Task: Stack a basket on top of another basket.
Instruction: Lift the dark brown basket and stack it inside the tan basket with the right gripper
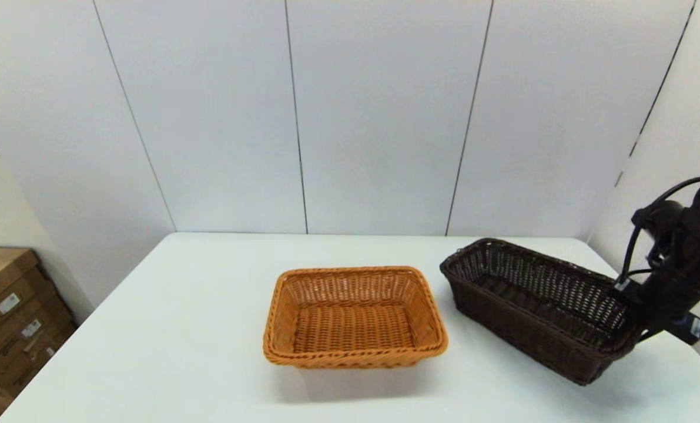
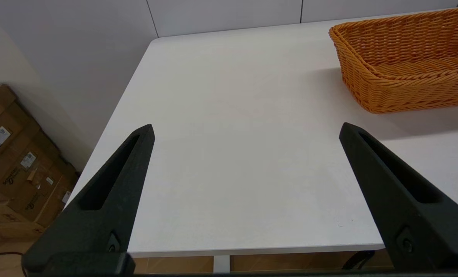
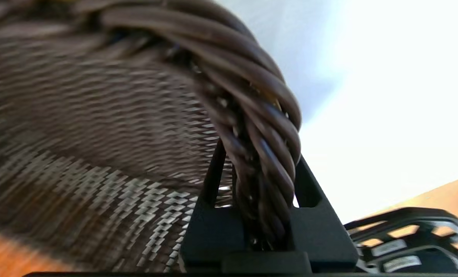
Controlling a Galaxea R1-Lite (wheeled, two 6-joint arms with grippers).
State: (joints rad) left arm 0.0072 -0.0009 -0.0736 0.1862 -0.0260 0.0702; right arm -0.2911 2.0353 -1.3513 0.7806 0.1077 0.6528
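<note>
Two baskets are seen on the white table (image 1: 150, 329): the orange-tan basket (image 1: 354, 317) sits flat near the middle, and the dark brown basket (image 1: 541, 305) is just to its right, apart from it. The dark basket's near-right end is pinched by the right gripper (image 1: 635, 329); in the right wrist view both fingers (image 3: 309, 188) are clamped on either side of the braided rim (image 3: 259, 146), one inside the wall and one outside. That held end appears raised, so the basket is tilted, with its far-left end low, at or near the tabletop; contact there cannot be confirmed. The step in hand is judged to be the lift-off after the grasp. Next, the basket needs to be raised clear of the orange rim, carried left, levelled and lowered in. The dark basket's long axis runs diagonally, from near-right to far-left, while the orange one's long axis is set across the table, so a yaw turn is needed before nesting. The left gripper (image 2: 246, 130) is parked off the table's near-left edge, fingers spread wide, nothing held.
</note>
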